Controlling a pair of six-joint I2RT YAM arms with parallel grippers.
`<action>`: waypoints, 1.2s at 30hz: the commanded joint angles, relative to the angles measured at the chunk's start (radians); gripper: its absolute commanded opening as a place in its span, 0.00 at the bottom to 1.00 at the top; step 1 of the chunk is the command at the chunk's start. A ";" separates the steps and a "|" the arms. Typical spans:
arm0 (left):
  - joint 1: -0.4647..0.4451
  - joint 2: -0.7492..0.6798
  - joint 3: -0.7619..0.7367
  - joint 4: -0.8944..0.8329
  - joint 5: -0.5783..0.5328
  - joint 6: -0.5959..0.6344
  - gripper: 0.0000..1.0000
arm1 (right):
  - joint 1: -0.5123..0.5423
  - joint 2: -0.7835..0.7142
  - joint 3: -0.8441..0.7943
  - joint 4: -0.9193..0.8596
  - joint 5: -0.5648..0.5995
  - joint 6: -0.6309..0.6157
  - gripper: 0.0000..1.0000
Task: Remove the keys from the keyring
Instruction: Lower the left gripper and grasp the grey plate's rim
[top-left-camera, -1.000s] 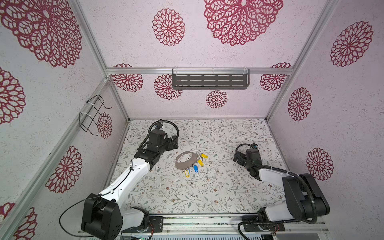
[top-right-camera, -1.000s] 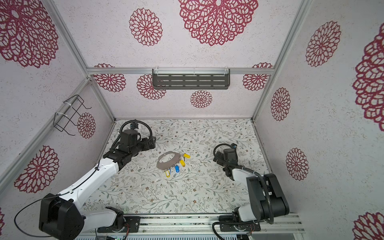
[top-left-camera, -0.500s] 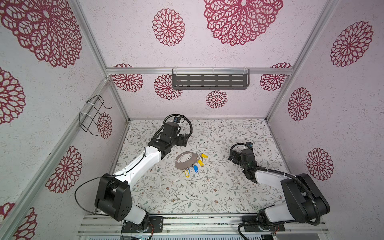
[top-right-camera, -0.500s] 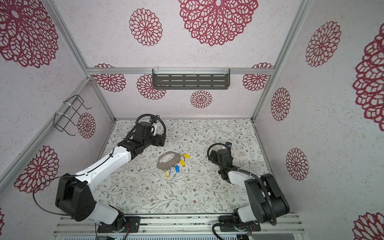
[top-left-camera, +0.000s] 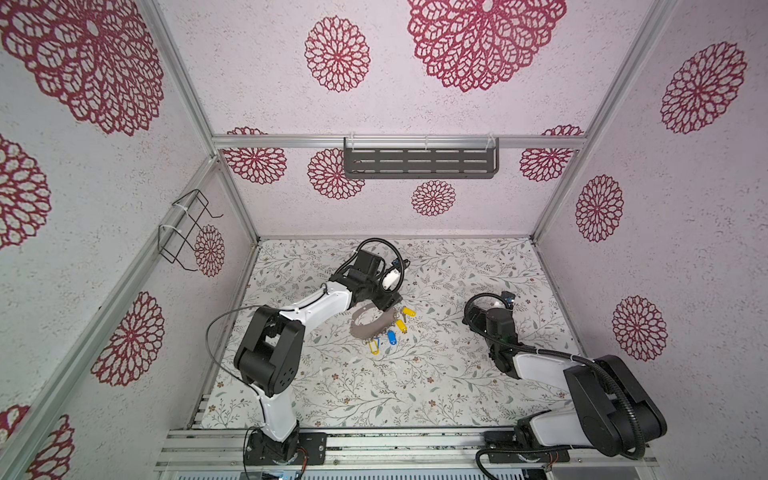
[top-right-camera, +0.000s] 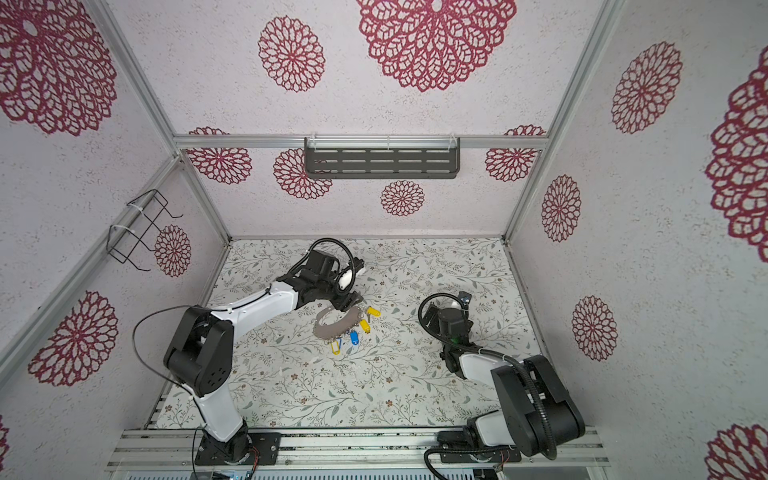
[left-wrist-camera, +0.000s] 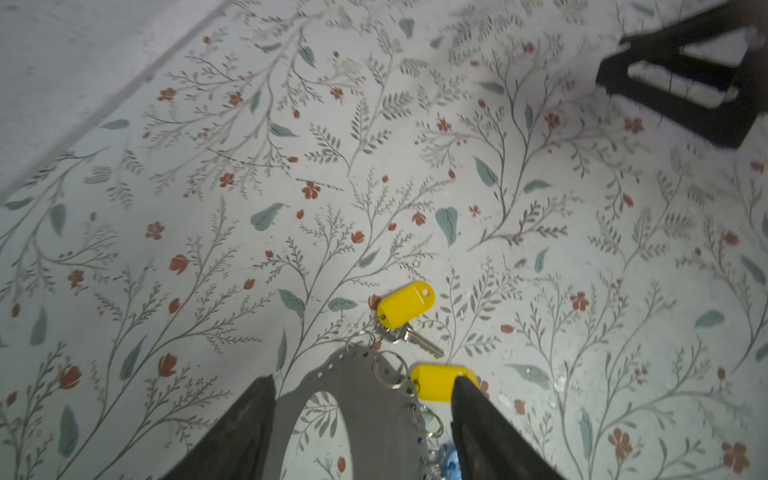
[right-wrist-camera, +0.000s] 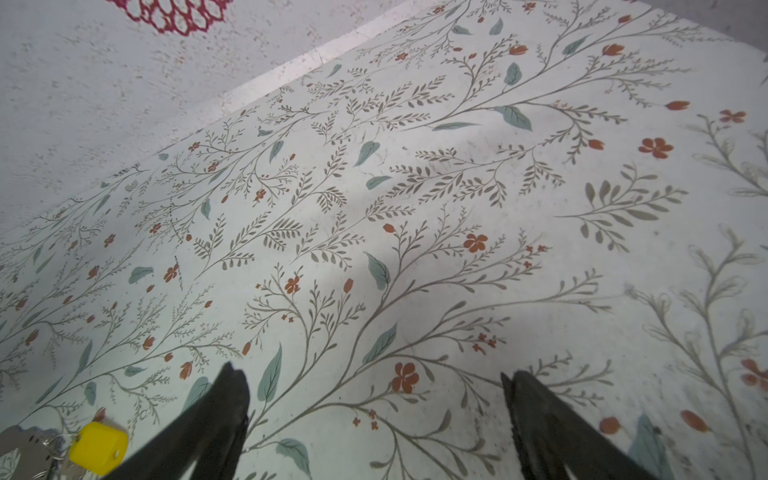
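Above the far tip of the keyring, I take stock from the floral table (top-left-camera: 436, 386) downward. The keyring (top-left-camera: 368, 328) lies flat near the table's centre in both top views. Its crescent runs from about 1 o'clock to 7 o'clock, with the keys (top-left-camera: 400, 325) fanned off its outer edge toward 4 o'clock.

My left gripper (left-wrist-camera: 361, 382) sits over the 1 o'clock tip, jaws partly spread with the grey band still below them, not clearly pinching it. My right gripper (right-wrist-camera: 374, 374) stands wide and empty at 3 o'clock of the ring, well apart, so my left arm is nearer. I judge the left should pin the band while the right fetches a tag.

Only the left wrist view shows a silver metal key (left-wrist-camera: 419, 340) under one yellow tag (left-wrist-camera: 406, 303), and a second yellow tag (left-wrist-camera: 436, 382) partly behind my finger (left-wrist-camera: 478, 415). The top views show a blue tag (top-left-camera: 391, 337) whole.
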 joint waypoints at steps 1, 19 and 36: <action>-0.013 0.069 0.069 -0.174 0.043 0.171 0.64 | 0.002 -0.024 0.008 0.050 -0.022 -0.016 0.99; -0.004 0.261 0.216 -0.260 -0.023 0.282 0.48 | 0.002 -0.003 0.030 0.056 -0.099 -0.041 0.99; 0.012 0.377 0.390 -0.361 -0.018 0.306 0.43 | 0.002 -0.004 0.045 0.039 -0.110 -0.061 0.99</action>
